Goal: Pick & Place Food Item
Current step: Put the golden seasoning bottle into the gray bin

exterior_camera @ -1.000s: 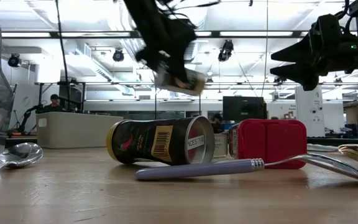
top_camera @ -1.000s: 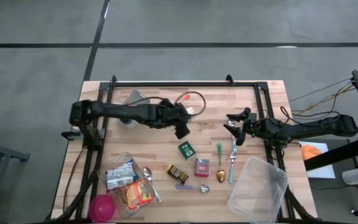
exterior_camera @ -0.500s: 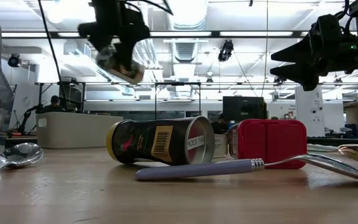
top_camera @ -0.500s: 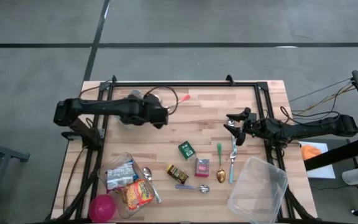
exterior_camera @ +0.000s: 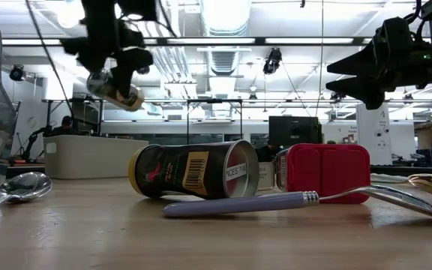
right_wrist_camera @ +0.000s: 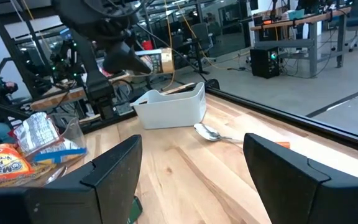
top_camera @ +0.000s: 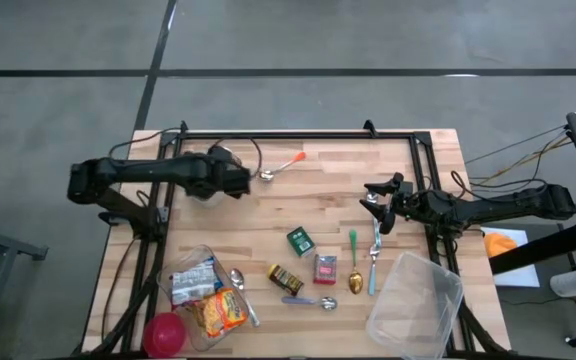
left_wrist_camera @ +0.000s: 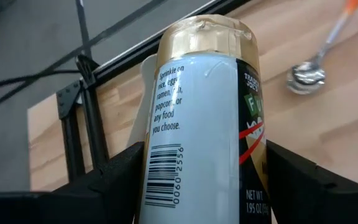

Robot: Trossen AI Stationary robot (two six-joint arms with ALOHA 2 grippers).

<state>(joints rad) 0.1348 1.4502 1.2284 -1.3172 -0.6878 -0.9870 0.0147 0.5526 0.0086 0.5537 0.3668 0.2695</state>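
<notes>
Gold cap, white label: the seasoning jar [left_wrist_camera: 207, 118] sits clamped between the left gripper [top_camera: 230, 178]'s dark fingers, carried in the air above the table's [top_camera: 338, 200] far left part.
Left gripper: partly closed around the jar's body, over the white bin [right_wrist_camera: 169, 106], near the orange-handled spoon [top_camera: 280, 166].
Change: a second ago this arm hung over the table's middle; it has since drawn back leftward with the jar.
Meaning: the pick looks done, the carry underway; release is not yet made.
Right gripper [top_camera: 380, 205]: fingers spread wide, empty, waiting near the right edge beside the green spoon [top_camera: 352, 245].
Remaining items: dark can [exterior_camera: 193, 169], red box [exterior_camera: 325, 172], lilac spoon [exterior_camera: 276, 201] lie on the table.
</notes>
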